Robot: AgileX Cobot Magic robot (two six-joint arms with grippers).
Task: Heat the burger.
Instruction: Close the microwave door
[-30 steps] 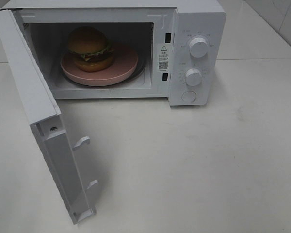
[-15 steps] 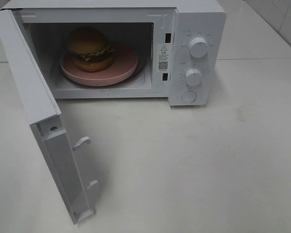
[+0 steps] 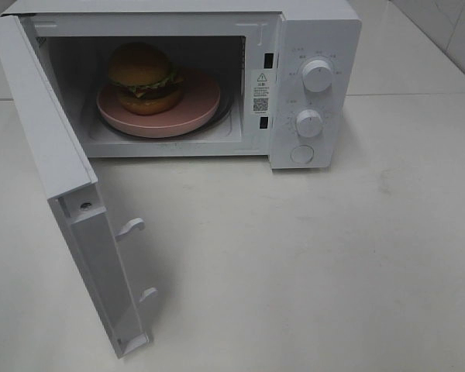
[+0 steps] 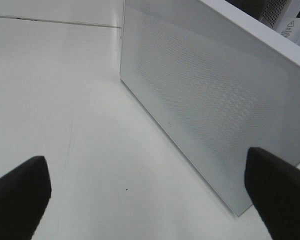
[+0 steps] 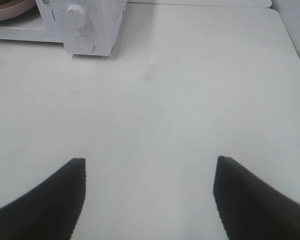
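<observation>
The burger (image 3: 143,77) sat on a pink plate (image 3: 205,97) inside the white microwave (image 3: 322,27). It was on the left, back part of the plate. The microwave door (image 3: 50,139) stood wide open, swung out to the left over the desk (image 3: 333,256). On the right side of the microwave were an upper knob (image 3: 317,75) and a lower knob (image 3: 308,122). A round button (image 3: 301,153) sat under them.

The left fingers (image 4: 20,192) were spread far apart and held nothing. They hung over the desk and pointed at the outer side of the open door. That side had lots of tiny dots on it. The fingers were not touching the door.

The right fingers (image 5: 50,195) were spread apart too, and nothing was between them. They hung over the desk in front of the knob side of the microwave, well apart from it. Their camera showed the lower knob, the button and a small bit of the pink plate.
</observation>
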